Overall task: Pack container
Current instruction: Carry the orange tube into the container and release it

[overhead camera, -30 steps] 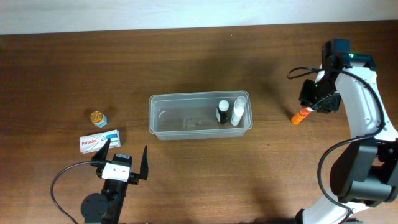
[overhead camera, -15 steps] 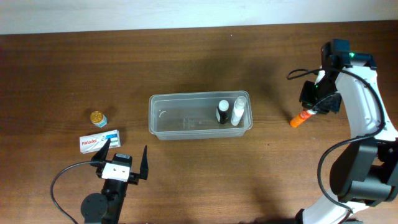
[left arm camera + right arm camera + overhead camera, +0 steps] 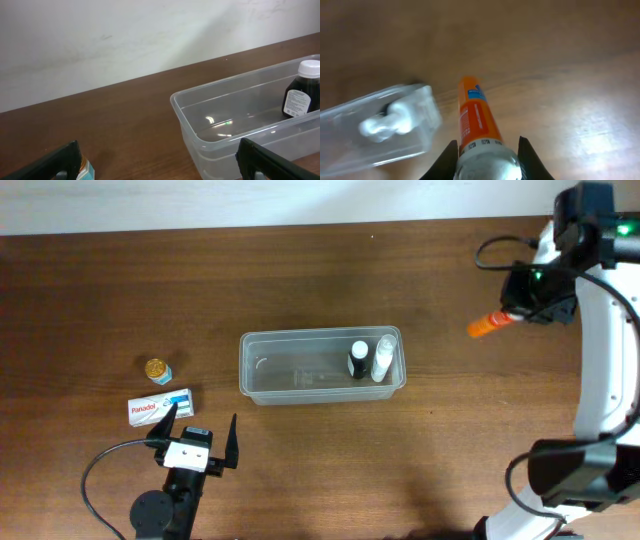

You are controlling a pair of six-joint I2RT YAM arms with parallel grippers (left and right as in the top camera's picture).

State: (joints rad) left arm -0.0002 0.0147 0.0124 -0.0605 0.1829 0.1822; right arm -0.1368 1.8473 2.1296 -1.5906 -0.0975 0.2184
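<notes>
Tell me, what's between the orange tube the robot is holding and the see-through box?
Only bare brown table lies between the orange tube and the container, as the overhead view shows.

- Setting: a robot test bench, lab-like rather than domestic.
- A bare, dark wooden table (image 3: 320, 270) has a clear tub (image 3: 260, 392) near its middle. A plain white wall (image 3: 125, 35) runs behind the tub.
- The left arm (image 3: 180, 480) stands front-left of the tub, trailing a loose black cable (image 3: 90, 475). The right arm (image 3: 600, 350) stands to the tub's right.
- Staged props: a medicine box (image 3: 160, 407) and a small jar (image 3: 157, 369) lie left of the tub, and two bottles (image 3: 358, 360) stand inside it.
</notes>
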